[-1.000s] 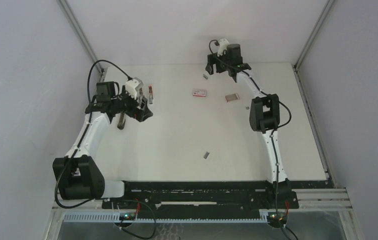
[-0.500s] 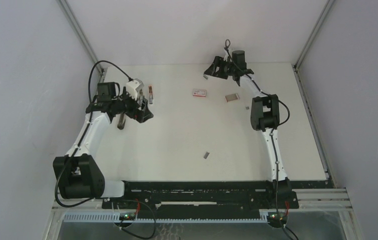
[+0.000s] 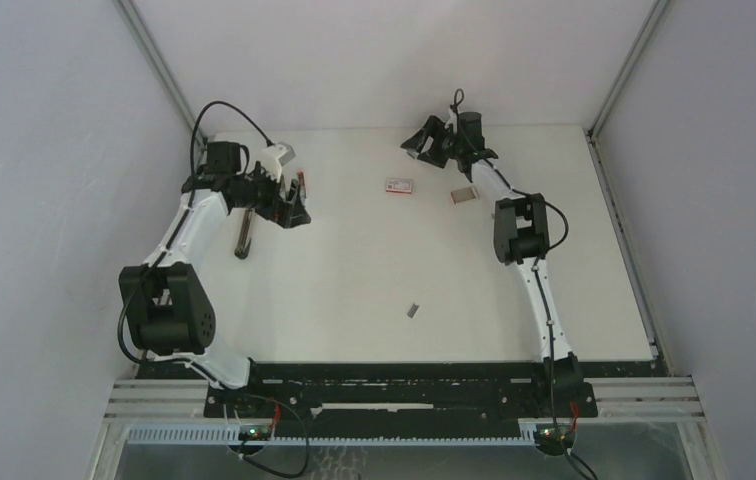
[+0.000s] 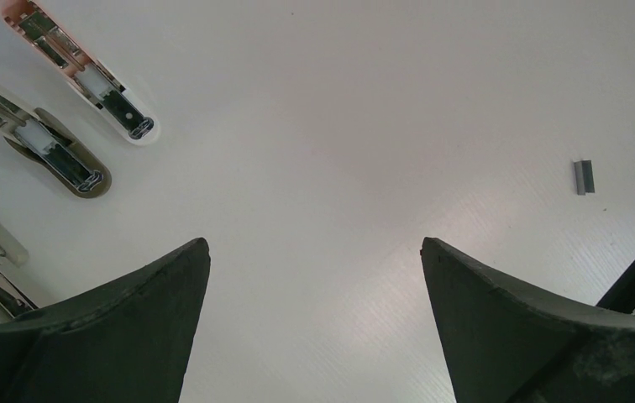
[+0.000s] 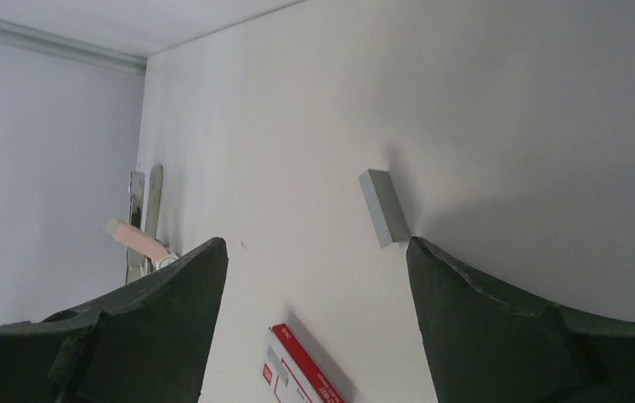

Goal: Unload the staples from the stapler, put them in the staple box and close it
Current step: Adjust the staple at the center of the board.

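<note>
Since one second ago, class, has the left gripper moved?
Yes: the left gripper moved toward the table's far edge, away from the dark long object that stays put.

White table (image 3: 354,300) (matte, evenly lit) enclosed by plain grey walls (image 3: 44,150).

Colours on white table (image 3: 354,270)
Metal staple block (image 5: 384,208) grey; flat box (image 5: 301,369) red/white; slim stapler (image 4: 87,80) pale pink w/ white.
</note>
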Controlling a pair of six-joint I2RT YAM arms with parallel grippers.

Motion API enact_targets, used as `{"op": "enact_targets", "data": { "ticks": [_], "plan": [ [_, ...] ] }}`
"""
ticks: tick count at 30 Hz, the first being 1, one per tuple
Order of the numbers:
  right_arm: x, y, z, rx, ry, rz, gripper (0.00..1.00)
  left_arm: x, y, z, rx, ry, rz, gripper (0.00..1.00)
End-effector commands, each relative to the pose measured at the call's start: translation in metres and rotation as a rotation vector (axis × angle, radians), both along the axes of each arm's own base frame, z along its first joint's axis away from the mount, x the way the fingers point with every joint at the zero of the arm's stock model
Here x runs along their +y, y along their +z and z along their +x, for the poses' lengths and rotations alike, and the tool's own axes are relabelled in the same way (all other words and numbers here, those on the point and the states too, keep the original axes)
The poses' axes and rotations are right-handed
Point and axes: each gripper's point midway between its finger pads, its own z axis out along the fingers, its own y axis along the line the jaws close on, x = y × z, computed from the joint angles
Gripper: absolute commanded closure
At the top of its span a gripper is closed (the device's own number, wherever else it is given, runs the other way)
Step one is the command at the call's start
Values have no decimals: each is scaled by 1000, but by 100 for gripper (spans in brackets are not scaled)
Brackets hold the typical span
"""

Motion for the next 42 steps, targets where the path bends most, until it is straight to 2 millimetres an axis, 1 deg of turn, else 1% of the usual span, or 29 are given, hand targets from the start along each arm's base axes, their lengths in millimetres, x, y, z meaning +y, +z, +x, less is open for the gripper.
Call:
{"op": "enact_targets", "data": {
  "ticks": [1, 5, 9, 10, 12, 18, 25, 28, 30, 34, 42],
  "plan": [
    [3, 27, 21, -49, -77, 69, 21, -3, 22, 6, -17, -20, 2, 0],
    [1, 25, 29, -35, -135, 70, 20, -1, 24, 9, 4, -9, 17, 0],
    [4, 27, 35, -61, -147, 112, 22, -1, 32, 14, -7, 2, 11, 0],
    [6, 30, 36, -77, -140, 127, 22, 0, 33, 16, -5, 7, 10, 0],
    [9, 30, 36, -86, -132, 144, 20, -1, 35, 18, 3, 10, 9, 0],
    [20, 23, 31, -45, -128, 161, 20, 0, 40, 19, 7, 22, 3, 0],
    [45, 20, 22, -31, -101, 173, 20, -1, 42, 14, 6, 23, -2, 0],
    [56, 18, 18, -22, -92, 182, 18, 0, 43, 11, -2, 26, 5, 0],
    [62, 18, 15, -19, -74, 191, 18, 1, 45, 9, -9, 27, 8, 0],
    [70, 11, 8, 15, -47, 222, 18, -1, 47, 7, -11, 23, -3, 0],
    [79, 22, 3, -32, -5, 207, 16, -3, 49, 3, -13, 17, -11, 0]
  ]
}}
